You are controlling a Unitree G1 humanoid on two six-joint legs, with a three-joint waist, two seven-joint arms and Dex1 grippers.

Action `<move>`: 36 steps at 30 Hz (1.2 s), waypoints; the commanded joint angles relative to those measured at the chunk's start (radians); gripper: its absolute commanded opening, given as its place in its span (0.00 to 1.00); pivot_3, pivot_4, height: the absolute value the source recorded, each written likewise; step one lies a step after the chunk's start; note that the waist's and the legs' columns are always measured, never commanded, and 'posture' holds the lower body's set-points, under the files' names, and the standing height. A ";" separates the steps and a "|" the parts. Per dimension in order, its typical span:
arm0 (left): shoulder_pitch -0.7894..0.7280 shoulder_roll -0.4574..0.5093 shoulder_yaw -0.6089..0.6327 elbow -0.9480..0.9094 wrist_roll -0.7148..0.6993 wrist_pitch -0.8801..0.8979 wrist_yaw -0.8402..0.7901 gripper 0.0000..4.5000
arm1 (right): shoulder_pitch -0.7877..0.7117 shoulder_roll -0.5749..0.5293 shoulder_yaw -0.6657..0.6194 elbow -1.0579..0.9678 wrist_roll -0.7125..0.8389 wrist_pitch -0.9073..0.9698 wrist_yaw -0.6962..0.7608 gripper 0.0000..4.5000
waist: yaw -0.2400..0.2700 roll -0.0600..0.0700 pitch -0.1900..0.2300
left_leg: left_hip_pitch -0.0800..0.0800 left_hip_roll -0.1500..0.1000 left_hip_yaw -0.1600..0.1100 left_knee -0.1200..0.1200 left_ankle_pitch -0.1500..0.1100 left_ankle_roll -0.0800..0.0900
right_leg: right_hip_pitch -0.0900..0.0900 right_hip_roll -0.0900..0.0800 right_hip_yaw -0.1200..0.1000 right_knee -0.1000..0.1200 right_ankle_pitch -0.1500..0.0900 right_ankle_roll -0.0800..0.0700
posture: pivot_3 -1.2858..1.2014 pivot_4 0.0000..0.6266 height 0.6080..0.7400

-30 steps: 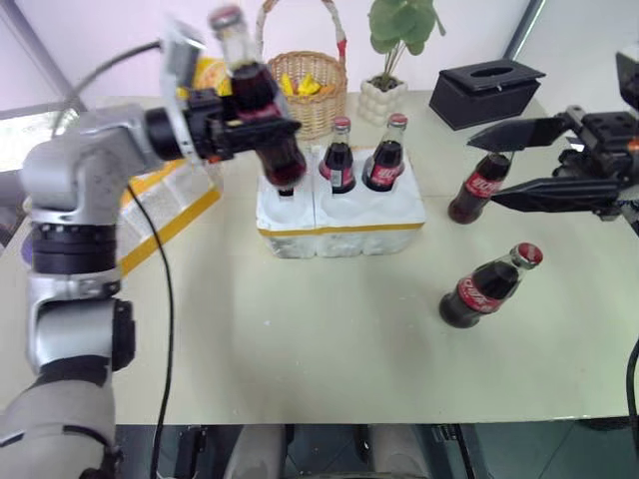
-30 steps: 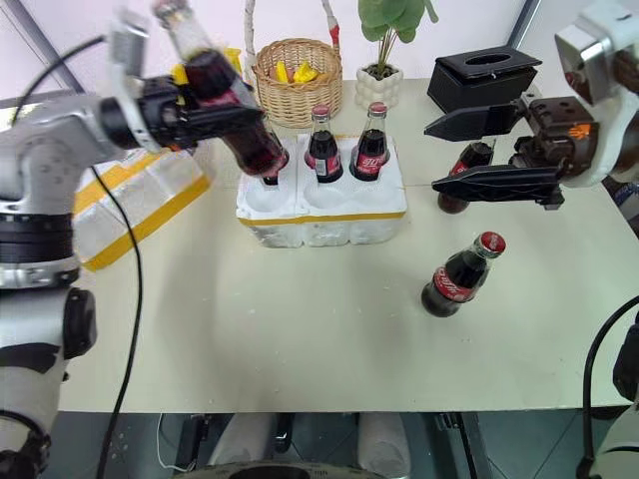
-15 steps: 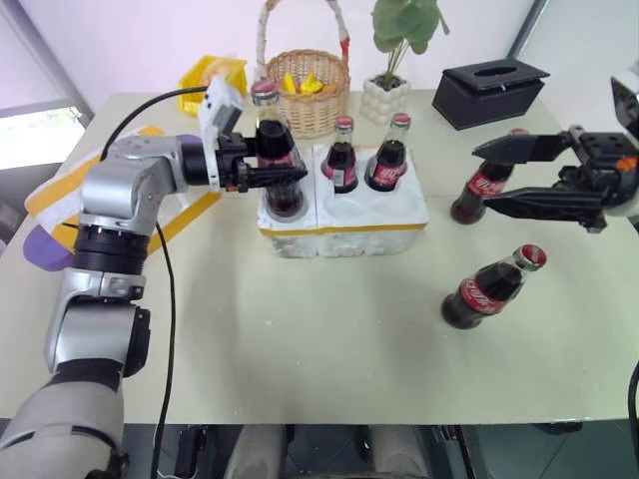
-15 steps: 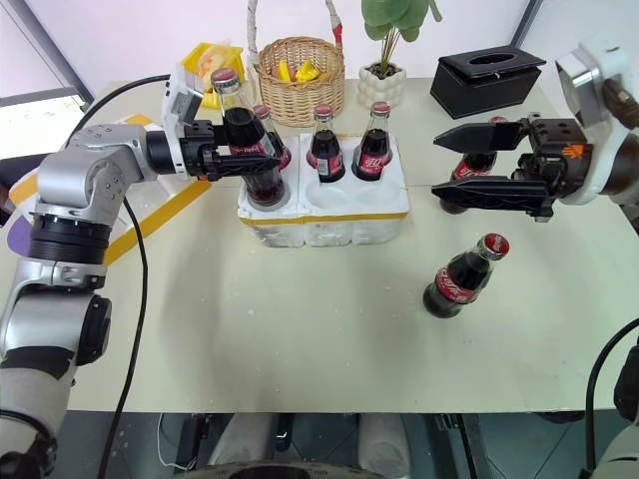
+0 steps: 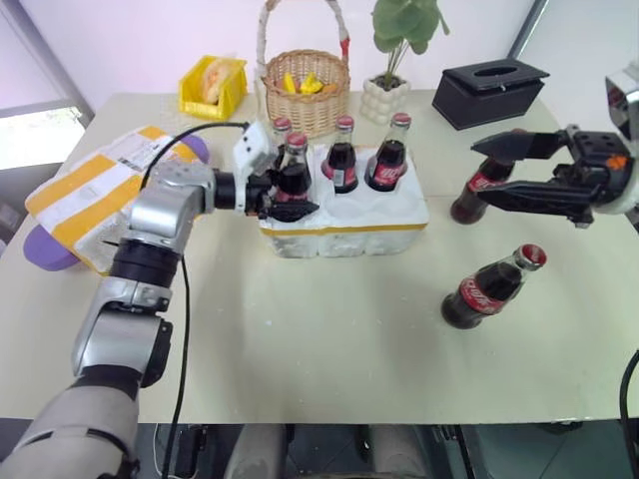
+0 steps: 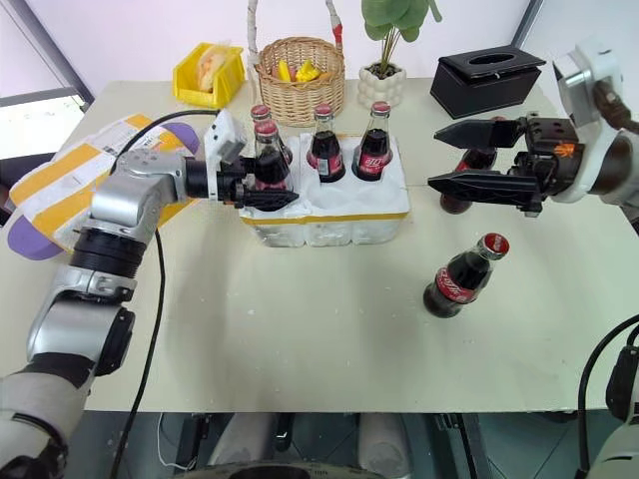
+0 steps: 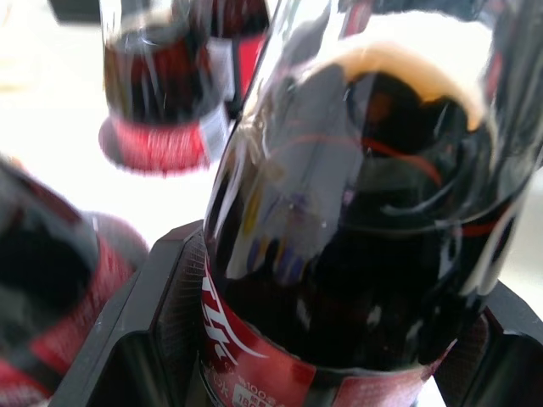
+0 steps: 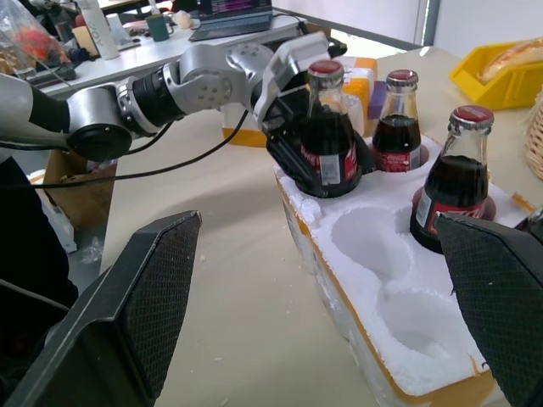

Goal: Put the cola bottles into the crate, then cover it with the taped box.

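The white foam crate [image 5: 349, 220] with a yellow band stands mid-table. My left gripper [image 5: 287, 196] is shut on a cola bottle [image 5: 296, 172] whose base sits down in the crate's front-left hole; the left wrist view shows that cola bottle [image 7: 356, 220] between the pads. Three more bottles stand in the back row [image 5: 341, 157]. My right gripper [image 6: 435, 156] hangs open right of the crate, in front of a standing bottle [image 6: 467, 178]. Another bottle [image 6: 459, 277] stands nearer the front. The taped box [image 5: 88, 190] lies at the left edge.
Behind the crate are a wicker basket [image 5: 305, 88], a yellow bin [image 5: 213, 86], a potted plant [image 5: 385, 98] and a black tissue box [image 5: 496, 92]. Two front holes of the crate [image 8: 377, 246] hold nothing. Bare tabletop [image 5: 329, 329] lies in front.
My left arm has brought its bottle down from above the crate into the front-left hole. The right gripper has stayed open and nearly still.
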State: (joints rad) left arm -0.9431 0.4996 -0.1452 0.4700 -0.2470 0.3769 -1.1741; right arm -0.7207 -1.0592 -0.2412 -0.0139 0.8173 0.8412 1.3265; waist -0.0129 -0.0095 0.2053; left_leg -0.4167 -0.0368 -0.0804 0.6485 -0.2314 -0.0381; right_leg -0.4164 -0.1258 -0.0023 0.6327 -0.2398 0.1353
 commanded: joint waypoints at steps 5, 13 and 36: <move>0.024 -0.017 0.035 -0.027 0.000 -0.006 0.046 0.86 | 0.011 0.001 -0.027 -0.016 -0.001 -0.028 -0.009 1.00 | 0.000 0.000 0.000 | 0.000 0.000 0.000 0.001 0.000 0.000 | 0.001 0.000 0.000 0.000 0.001 0.000 | 0.52 0.24 0.98; 0.067 0.020 0.135 -0.178 -0.111 0.107 0.050 0.98 | 0.040 0.002 -0.036 0.000 -0.024 -0.052 -0.017 1.00 | -0.002 0.000 0.000 | 0.002 0.000 0.000 0.001 0.000 0.000 | 0.002 0.000 0.000 0.000 0.002 0.000 | 0.52 0.24 0.98; 0.193 0.461 0.354 -0.599 -0.627 0.571 -0.194 0.98 | 0.908 0.119 -0.770 -0.291 0.035 0.054 -0.036 1.00 | 0.000 0.000 -0.001 | 0.010 0.004 -0.001 0.001 0.000 0.000 | 0.011 0.003 0.000 -0.002 0.000 -0.004 | 0.52 0.24 0.98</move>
State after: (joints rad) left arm -0.7292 0.9441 0.2052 -0.1180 -0.8642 0.9681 -1.3560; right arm 0.1619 -0.9533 -0.9657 -0.2415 0.8609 0.9265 1.2844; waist -0.0126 -0.0095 0.2040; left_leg -0.4069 -0.0331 -0.0804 0.6489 -0.2315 -0.0377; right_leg -0.4056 -0.1224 -0.0017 0.6301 -0.2407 0.1310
